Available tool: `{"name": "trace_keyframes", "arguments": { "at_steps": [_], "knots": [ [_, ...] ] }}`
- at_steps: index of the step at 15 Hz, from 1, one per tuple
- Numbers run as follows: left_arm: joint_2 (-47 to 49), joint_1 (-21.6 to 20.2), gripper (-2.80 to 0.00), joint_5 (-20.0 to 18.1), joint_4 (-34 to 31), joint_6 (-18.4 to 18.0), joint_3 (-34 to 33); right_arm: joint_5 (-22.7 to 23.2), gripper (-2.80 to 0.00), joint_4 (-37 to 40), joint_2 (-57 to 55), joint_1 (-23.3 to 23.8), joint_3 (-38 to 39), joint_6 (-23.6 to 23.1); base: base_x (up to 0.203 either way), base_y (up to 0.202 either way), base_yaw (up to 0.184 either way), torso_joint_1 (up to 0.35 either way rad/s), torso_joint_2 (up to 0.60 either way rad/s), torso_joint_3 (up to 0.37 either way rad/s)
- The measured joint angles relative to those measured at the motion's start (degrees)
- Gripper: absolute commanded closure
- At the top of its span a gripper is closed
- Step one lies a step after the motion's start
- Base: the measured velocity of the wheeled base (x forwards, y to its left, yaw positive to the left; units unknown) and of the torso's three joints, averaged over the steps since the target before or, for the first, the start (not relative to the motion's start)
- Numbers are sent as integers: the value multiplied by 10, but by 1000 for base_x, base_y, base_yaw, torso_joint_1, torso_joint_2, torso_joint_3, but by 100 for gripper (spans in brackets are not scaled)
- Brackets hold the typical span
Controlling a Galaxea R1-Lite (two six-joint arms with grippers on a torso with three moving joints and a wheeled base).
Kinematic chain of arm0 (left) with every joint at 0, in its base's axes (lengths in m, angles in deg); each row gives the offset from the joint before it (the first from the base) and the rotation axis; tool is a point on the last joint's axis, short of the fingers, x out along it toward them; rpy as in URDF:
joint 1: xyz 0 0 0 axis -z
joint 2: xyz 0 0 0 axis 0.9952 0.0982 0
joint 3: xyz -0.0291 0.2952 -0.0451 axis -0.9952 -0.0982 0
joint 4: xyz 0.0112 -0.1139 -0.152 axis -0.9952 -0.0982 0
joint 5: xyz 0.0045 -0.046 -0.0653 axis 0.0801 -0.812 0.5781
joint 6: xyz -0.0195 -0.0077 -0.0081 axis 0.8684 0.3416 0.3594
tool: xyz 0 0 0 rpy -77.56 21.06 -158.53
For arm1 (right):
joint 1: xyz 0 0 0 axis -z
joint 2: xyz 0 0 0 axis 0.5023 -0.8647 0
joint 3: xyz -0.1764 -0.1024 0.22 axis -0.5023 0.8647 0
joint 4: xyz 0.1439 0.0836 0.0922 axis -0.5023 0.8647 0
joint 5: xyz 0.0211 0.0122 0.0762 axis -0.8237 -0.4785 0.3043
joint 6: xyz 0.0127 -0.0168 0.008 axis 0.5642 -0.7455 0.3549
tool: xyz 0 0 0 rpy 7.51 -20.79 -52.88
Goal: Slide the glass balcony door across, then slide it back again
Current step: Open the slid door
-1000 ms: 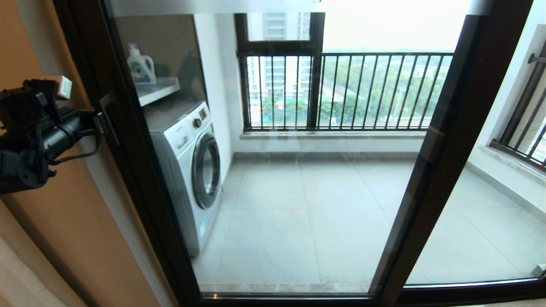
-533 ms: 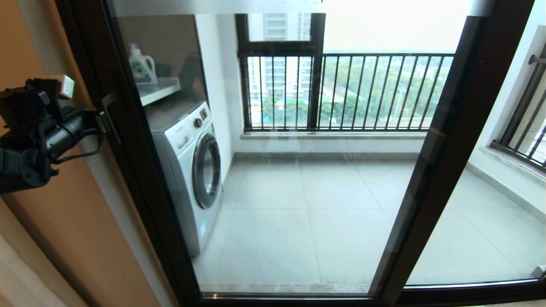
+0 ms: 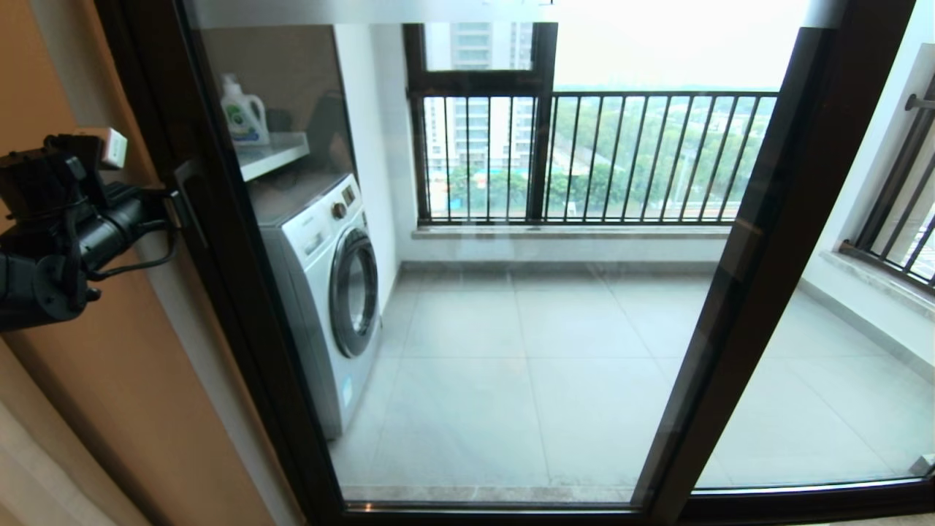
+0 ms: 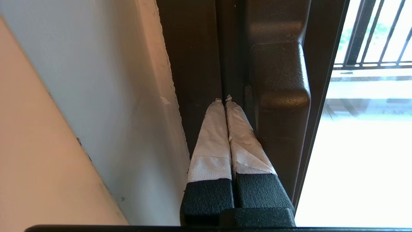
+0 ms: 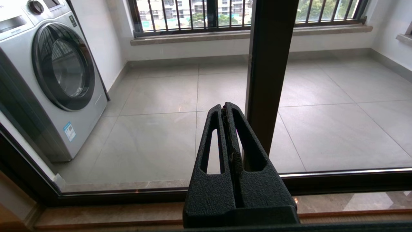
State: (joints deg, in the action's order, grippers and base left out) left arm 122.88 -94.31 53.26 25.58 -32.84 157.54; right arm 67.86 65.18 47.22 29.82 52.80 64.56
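Glass balcony door [image 3: 511, 292] at frame's left edge; left gripper [image 4: 224, 100], fingers pressed together holding nothing, tips wedged beside pull handle [image 4: 280, 96]; likely heavy, rigid, fragile glass—push the handle stile.

Washing machine [image 3: 329, 292] (detergent bottle [image 3: 242, 113] above).

Behind glass balcony door [image 3: 511, 307]: washing machine [image 3: 329, 292] at left, shelf [image 3: 266, 155] above it carrying detergent bottle [image 3: 241, 111], railing [image 3: 592, 157] beyond. Before door's handle [image 4: 280, 96]: left hand [image 4: 224, 100].
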Motion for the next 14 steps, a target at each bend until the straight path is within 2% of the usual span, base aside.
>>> {"name": "trace_keyframes", "arguments": {
  "at_steps": [14],
  "knots": [
    [-4,9,0,19,0,1,-4,0,0,0,0,0,0,0,0,0,0,0,0,0]
  ]
}}
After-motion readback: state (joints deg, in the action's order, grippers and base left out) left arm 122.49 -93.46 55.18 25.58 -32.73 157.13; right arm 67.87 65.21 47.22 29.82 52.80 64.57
